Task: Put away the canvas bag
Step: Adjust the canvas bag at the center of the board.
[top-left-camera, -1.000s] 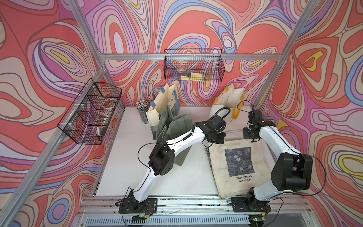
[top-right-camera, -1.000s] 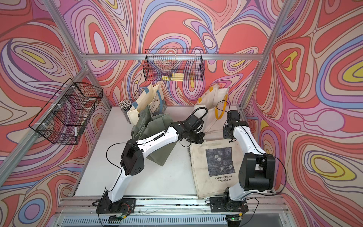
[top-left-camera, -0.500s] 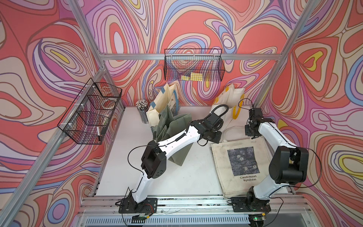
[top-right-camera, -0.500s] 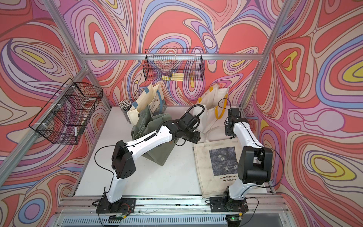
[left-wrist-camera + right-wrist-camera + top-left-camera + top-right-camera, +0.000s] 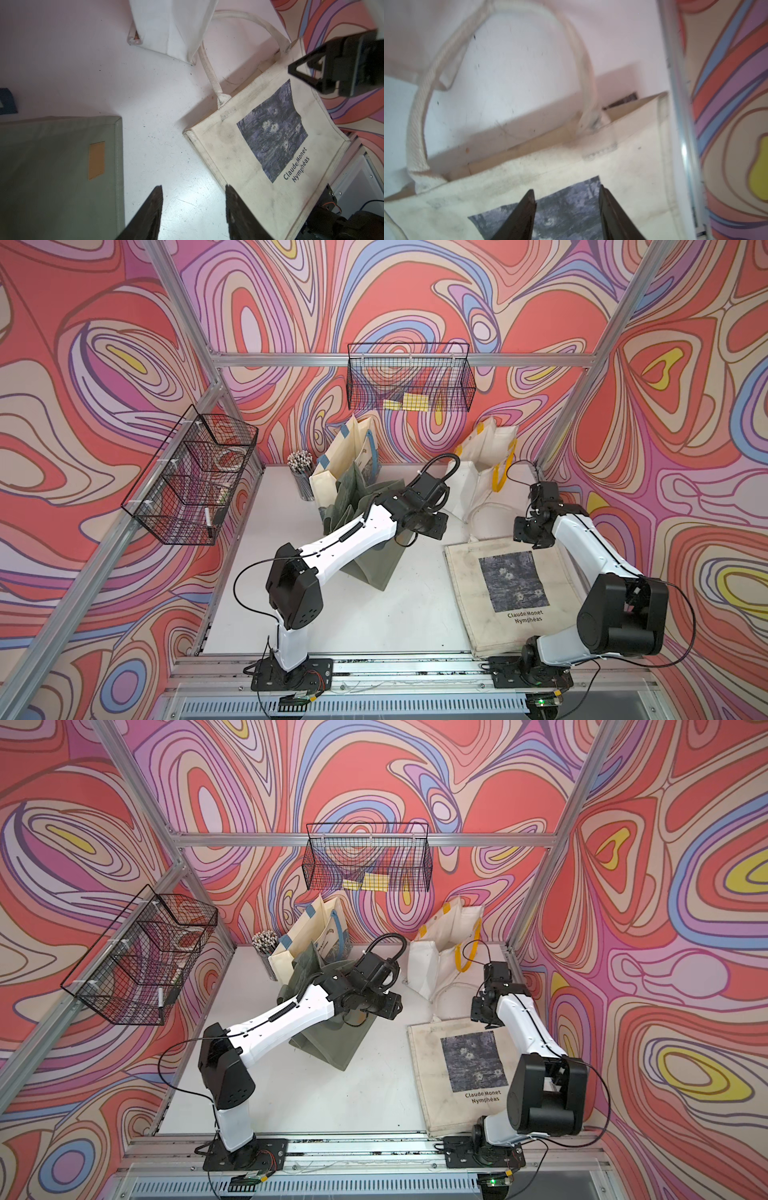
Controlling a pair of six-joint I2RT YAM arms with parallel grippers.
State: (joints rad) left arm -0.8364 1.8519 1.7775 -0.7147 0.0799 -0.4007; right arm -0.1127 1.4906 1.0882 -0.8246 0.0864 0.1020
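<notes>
The canvas bag [image 5: 465, 572], cream with a dark Monet print, lies flat at the right front of the table in both top views [image 5: 428, 1052]. Its strap loop [image 5: 490, 510] lies on the table towards the back. My left gripper [image 5: 432, 526] hangs open over bare table between the olive bag and the canvas bag [image 5: 259, 133], nothing between its fingers [image 5: 193, 188]. My right gripper [image 5: 525, 533] stands open just above the bag's top edge, over the print [image 5: 565, 192], holding nothing.
An olive-green bag [image 5: 374, 564] lies under the left arm. A cream bag with blue handles [image 5: 340, 464], a pencil cup [image 5: 301, 472] and a white bag with yellow handles [image 5: 482, 472] stand at the back. Wire baskets hang on the back wall [image 5: 409, 383] and left wall [image 5: 191, 477].
Both grippers have opened and let go of the canvas bag's top edge. The bag has settled flat, further right. The left gripper has drawn back to the left, off the bag.
</notes>
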